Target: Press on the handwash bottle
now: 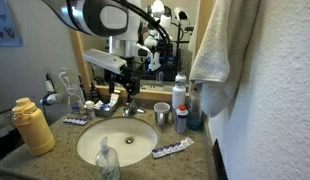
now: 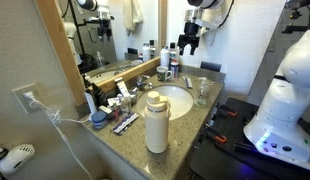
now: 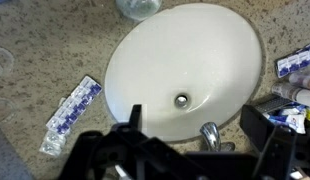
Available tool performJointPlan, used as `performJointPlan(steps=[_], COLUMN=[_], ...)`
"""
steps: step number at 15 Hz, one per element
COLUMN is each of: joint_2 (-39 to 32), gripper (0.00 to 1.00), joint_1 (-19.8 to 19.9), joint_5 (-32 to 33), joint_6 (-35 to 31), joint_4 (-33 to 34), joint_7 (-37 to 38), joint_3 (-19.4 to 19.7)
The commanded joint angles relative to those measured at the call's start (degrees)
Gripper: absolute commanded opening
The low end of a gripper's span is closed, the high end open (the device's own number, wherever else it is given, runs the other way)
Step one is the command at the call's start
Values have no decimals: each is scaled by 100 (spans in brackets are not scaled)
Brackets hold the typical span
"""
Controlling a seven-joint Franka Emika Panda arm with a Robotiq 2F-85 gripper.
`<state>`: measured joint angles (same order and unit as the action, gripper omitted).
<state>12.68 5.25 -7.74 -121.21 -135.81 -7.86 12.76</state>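
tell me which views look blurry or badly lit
Wrist view: the claw is a dark, soft silhouette over the bright sink. In an exterior view the handwash bottle sits close and blurred; in an exterior view the robot base glares white and blue.

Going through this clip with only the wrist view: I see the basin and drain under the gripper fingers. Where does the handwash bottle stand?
Observer: The handwash bottle stands on the counter at the front rim of the sink, across the basin from the faucet.
Operator: Is the gripper touching it?
Observer: No. The gripper hangs above the back of the sink, well apart from the bottle.
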Motion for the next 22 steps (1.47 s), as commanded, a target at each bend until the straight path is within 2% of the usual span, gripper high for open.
performJointPlan(steps=[1,5,8,9,10,11,12,13,19,20,22], joint_2=[705,1470,2055,2218,2374,2517,2615,2437,2453,2425,2353], gripper=[100,100,100,75,73,66,59,49,5,0,0], joint_1=[132,200,327,392,457,528,596,643,876,904,958], joint_5=[428,559,474,484,478,503,532,541,705,730,787], joint_6=[-122,-94,-111,-110,-100,-80,-73,37,-48,-42,-39], joint_4=[-754,-1610,-2221,-2384,-2521,-2634,-2697,-2391,-2348,-2348,-2348], joint_7=[898,1837,2206,2304,2368,2419,2447,2464,2626,2627,2613], joint_3=[-432,-759,-821,-837,-841,-854,-873,-877,-1004,-1011,-993])
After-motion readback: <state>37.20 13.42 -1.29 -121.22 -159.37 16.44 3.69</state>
